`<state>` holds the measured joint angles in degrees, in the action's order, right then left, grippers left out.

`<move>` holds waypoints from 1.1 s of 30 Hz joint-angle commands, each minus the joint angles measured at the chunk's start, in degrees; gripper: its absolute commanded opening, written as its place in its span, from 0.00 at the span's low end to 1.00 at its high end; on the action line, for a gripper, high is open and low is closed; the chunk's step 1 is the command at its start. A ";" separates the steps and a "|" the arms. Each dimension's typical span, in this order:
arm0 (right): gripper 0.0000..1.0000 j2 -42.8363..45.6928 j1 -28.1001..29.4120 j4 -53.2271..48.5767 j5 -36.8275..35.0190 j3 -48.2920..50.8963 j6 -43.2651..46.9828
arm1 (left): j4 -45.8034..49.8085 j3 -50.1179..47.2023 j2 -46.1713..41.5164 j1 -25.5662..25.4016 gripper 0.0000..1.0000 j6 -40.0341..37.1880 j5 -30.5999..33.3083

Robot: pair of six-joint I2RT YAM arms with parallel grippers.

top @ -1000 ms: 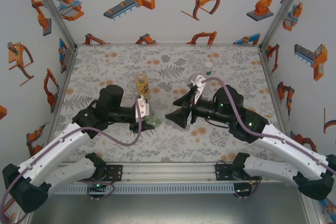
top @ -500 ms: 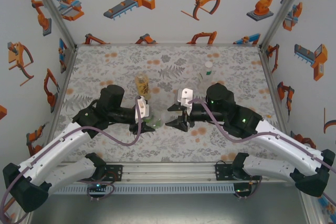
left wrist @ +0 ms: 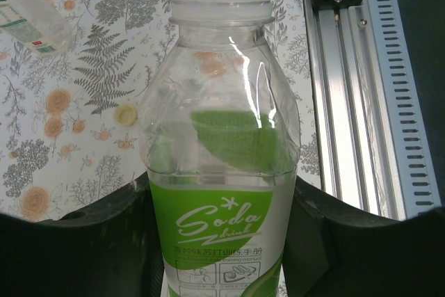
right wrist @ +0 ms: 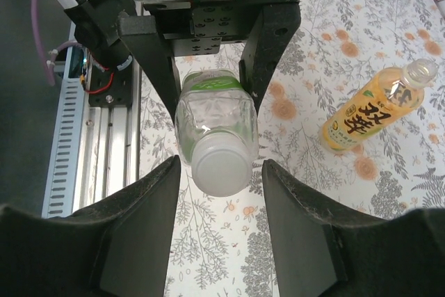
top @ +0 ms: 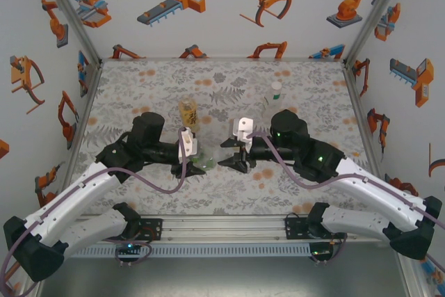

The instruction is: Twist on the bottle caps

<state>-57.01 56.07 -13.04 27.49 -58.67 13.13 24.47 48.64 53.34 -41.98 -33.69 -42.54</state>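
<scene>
The left hand (top: 197, 163) was clamped on the body of a green-labelled soda bottle (left wrist: 221, 172), holding it on its side well above the table (top: 139, 88), near the middle and towards the near edge. The bottle's neck pointed right, with a white cap (right wrist: 219, 166) sitting on it. The right hand (top: 228, 154) faced it from the right, its fingers (right wrist: 142, 234) apart and set on either side of the cap, a narrow gap showing on each side. An amber bottle (top: 188, 112) stood just beyond the left hand, its clear threaded neck showing in the right wrist view. A slim bottle (top: 276, 92) with a green label band stood far right, well apart from both hands. A pale yellow cap (left wrist: 125, 114) lay loose on the table beside the held bottle
</scene>
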 commanded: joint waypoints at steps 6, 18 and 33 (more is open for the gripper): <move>0.42 -0.29 0.34 2.58 0.82 0.26 0.34 | 0.32 1.67 -0.47 -0.21 0.00 -1.05 -1.94; 0.04 1.26 0.37 9.35 -9.10 4.17 -16.91 | -0.37 1.28 -1.87 -0.13 0.00 -0.50 2.86; 0.00 -1.89 0.41 3.61 -33.17 5.45 -71.43 | -4.52 -0.66 -3.85 0.00 0.00 2.18 17.18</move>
<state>-57.84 56.90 -2.35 4.91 -51.72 -42.54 23.07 48.18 51.09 -41.95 -31.99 -28.42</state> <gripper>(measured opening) 0.359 0.524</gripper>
